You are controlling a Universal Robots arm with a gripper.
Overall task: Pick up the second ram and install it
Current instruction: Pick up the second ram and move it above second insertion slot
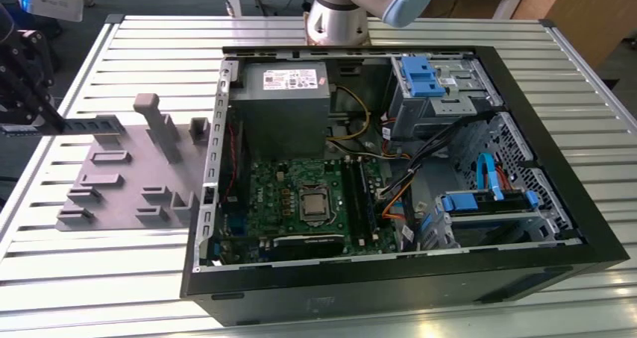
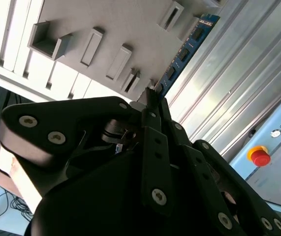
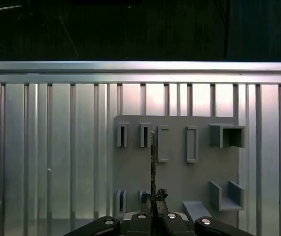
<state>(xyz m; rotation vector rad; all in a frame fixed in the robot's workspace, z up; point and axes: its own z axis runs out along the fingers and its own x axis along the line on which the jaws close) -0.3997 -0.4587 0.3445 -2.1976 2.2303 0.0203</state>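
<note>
Pinching the middle of the second ram [image 2: 186,50], the gripper [image 2: 152,100] holds it over the grey holder tray [image 1: 119,185], at nine o'clock from the open computer case [image 1: 398,278]. Light, stiff and likely fragile, it is better gripped by its edges than its chips.

The counter [image 1: 110,278] is a ribbed metal top of long silvery slats. A grey tray [image 1: 119,185] lies flat on it, toward the edge on the exterior view's left. Just beside the tray an open black PC case [image 1: 398,286] lies on its side, spreading from the middle toward the opposite edge.
</note>
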